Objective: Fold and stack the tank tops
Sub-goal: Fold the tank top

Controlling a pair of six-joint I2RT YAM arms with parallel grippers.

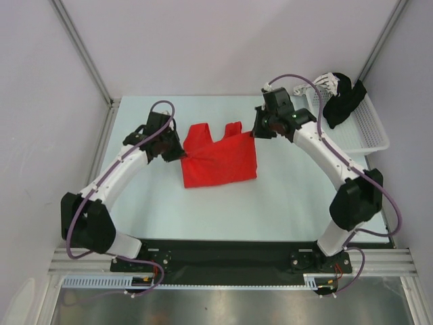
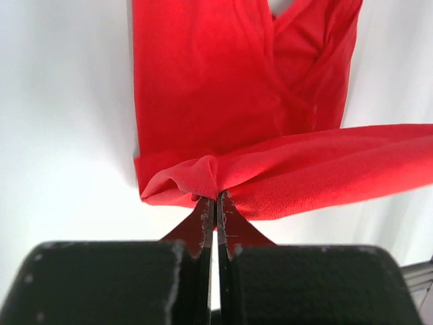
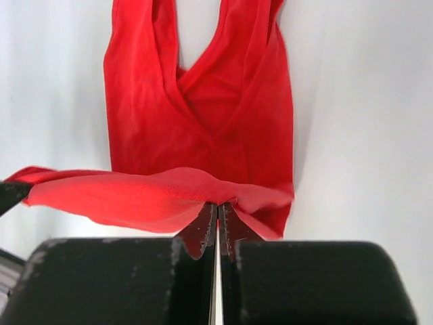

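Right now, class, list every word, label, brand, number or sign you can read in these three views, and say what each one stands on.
None: no text can be read in any view.
The red tank top, pinched by the left gripper and the right gripper, shows no print or tag.
The white basket shows no lettering either.

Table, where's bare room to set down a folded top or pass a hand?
Widest free patch: the near strip of table between the red tank top and the arm bases. A narrower band runs along the far edge behind the top. Crowded: the middle, where the left gripper and right gripper pinch the top, and the far right corner with the basket.
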